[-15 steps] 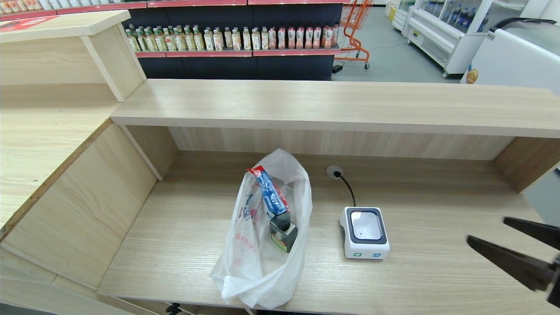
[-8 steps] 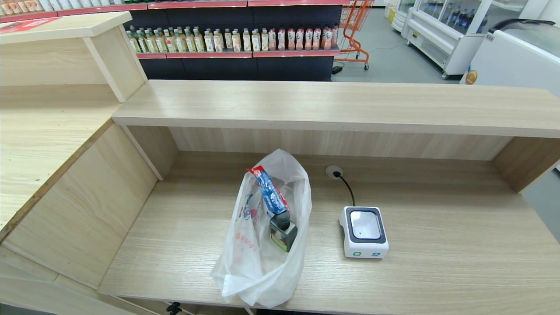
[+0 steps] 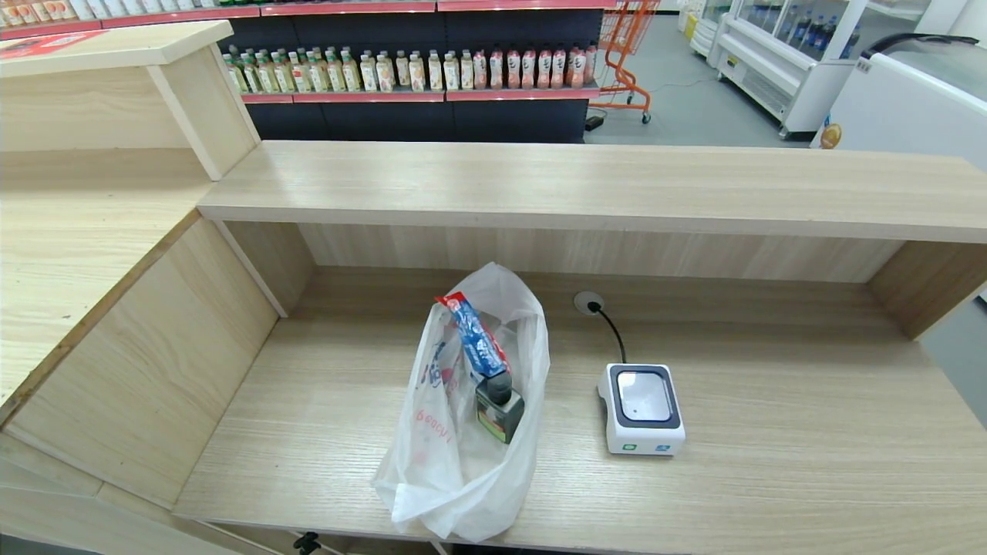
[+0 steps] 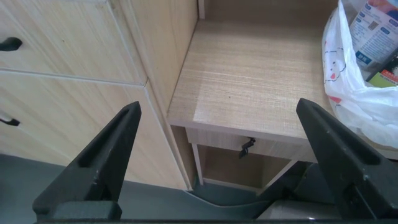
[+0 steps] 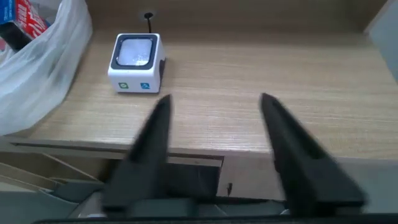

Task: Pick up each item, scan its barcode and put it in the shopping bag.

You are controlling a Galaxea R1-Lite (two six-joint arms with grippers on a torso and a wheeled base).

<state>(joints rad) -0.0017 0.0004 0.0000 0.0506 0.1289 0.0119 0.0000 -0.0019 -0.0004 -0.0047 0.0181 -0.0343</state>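
shopping bag (image 3: pixel 432 455) at counter (image 3: pixel 810 432) edge, scanner (image 3: pixel 642 408) beside

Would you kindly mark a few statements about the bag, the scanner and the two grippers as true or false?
1. The shopping bag rests on the counter and holds a dark bottle and a blue-and-red packet. True.
2. The scanner stands to the robot's left of the bag. False: it stands to the robot's right of the bag, apart from it.
3. The left gripper is shut on an item. False: it is open and empty.
4. A cable runs from the scanner to a hole in the counter. True.
5. The right gripper is open and holds nothing. True.
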